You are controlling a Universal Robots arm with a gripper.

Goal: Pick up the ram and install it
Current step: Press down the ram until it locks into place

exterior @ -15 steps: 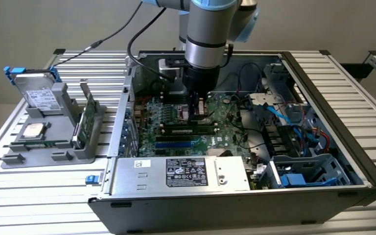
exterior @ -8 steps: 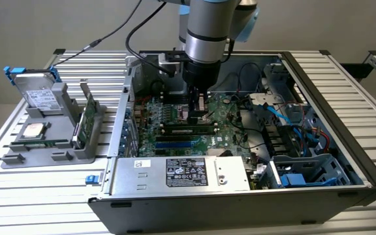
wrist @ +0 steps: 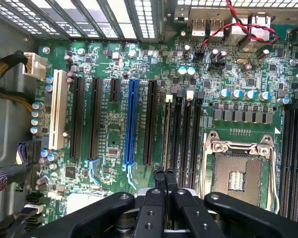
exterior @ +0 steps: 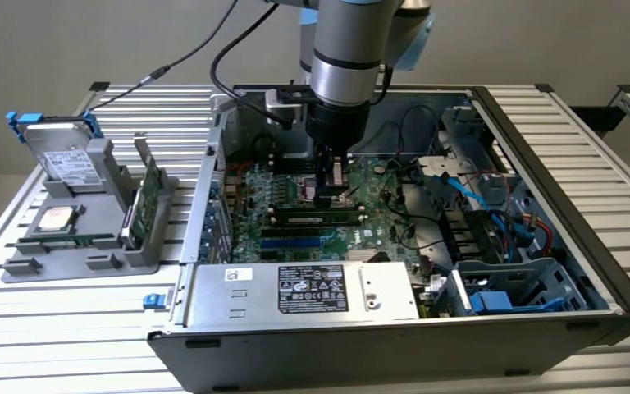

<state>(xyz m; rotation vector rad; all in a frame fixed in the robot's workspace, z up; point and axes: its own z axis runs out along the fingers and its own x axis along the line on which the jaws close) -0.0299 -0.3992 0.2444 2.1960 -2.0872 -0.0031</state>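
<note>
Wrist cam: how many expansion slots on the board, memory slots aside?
6 in a row: white slot, two long black slots, short black slot, blue slot, a third long black slot next to the memory slots. The gripper may hide more.

Motherboard (wrist: 114, 163) green, black slots w/ one blue slot (wrist: 131, 121) & one white slot (wrist: 58, 116). Ram (exterior: 315, 219) green stick, black chips. Gripper (wrist: 164, 174) black; arm (exterior: 348, 49) silver-grey. PC case (exterior: 577, 246) dark grey. Power supply (exterior: 293, 291) silver, black label. Left holder tray (exterior: 85, 246) grey, blue clips. Red-black twisted wires (wrist: 238, 22). Table (exterior: 63, 328) light slatted metal.
</note>
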